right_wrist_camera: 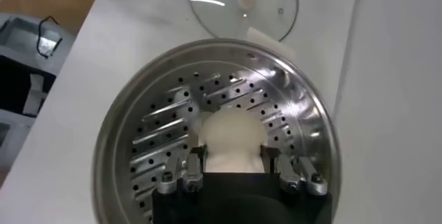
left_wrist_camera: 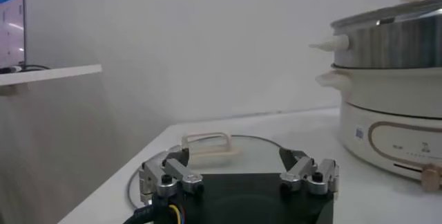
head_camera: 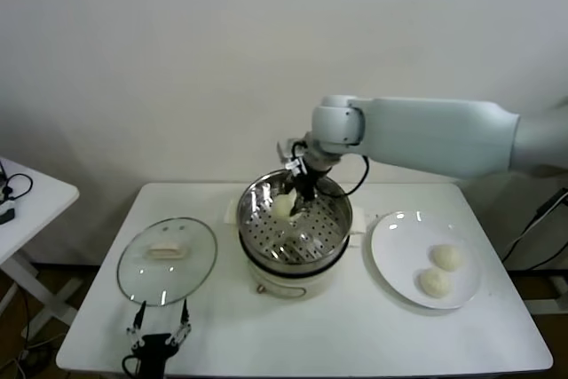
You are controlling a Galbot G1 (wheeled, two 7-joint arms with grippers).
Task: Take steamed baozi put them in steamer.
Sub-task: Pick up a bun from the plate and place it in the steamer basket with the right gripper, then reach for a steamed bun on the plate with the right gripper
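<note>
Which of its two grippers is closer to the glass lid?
Left. The left gripper sits just before the glass lid; the right gripper is over the steamer.

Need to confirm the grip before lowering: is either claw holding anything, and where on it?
The right claw grips one steamed baozi by its opposite sides, over the steamer. The left claw holds nothing.

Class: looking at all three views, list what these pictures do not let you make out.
- Steamer floor under the held baozi: hidden by the bun and right claw, right wrist view.
- Whether another bun lies in the steamer: unclear, head view.
- Steamer's inside: hidden by its wall, left wrist view.
- Plate: outside both wrist views.
</note>
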